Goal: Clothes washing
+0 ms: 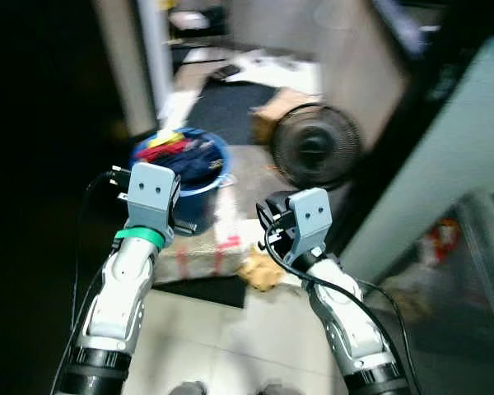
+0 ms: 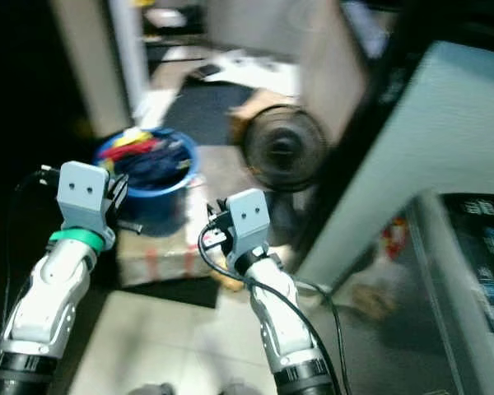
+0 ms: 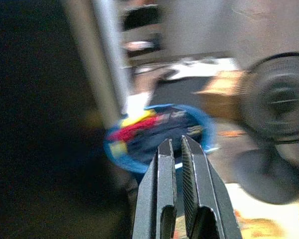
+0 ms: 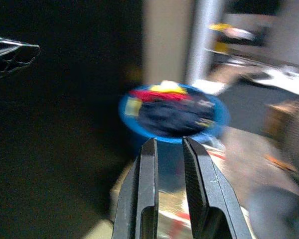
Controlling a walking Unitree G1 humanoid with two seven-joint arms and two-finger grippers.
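Observation:
A blue laundry basket (image 1: 181,160) full of dark blue, red and yellow clothes stands on a low taped box (image 1: 210,247) ahead of me. Both silver arms are raised in front of it. My left gripper (image 3: 177,142) is short of the basket's near rim, its fingers together with nothing between them. My right gripper (image 4: 168,142) is also aimed at the basket (image 4: 172,112) from a little farther right, its fingers a narrow gap apart and holding nothing. All views are blurred.
A black round fan (image 1: 313,148) stands just right of the basket. A large pale slanted panel (image 1: 445,148) rises on the right. Behind are a dark mat (image 1: 230,107), a cardboard box (image 1: 280,103) and a pale post (image 1: 140,66). The left side is dark.

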